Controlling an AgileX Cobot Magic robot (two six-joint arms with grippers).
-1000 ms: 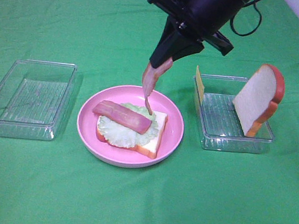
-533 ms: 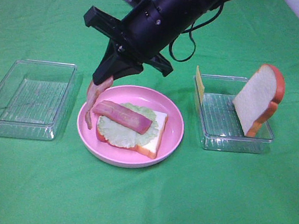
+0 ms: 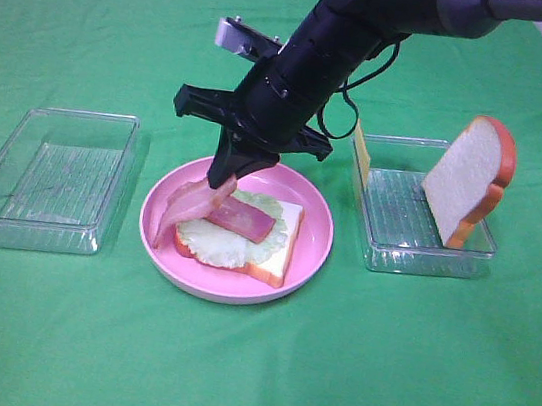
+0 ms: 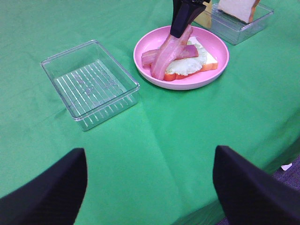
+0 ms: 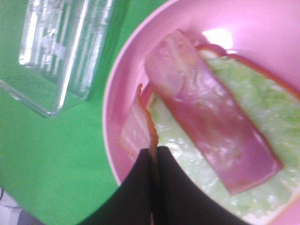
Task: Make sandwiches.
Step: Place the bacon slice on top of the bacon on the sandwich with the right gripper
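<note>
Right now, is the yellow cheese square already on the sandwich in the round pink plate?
No, the yellow cheese square leans at the right-hand clear plastic tray.

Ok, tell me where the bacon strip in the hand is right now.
In the high view the held strip hangs from the right hand over the left side of the plate, beside the other strip lying on the lettuce.

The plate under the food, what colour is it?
The plate is plain pink, clearest in the exterior high view.

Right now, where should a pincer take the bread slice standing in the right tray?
Its top crust, from above, pinching across the two flat faces: the bread slice stands on edge in the tray, top rim free.
</note>
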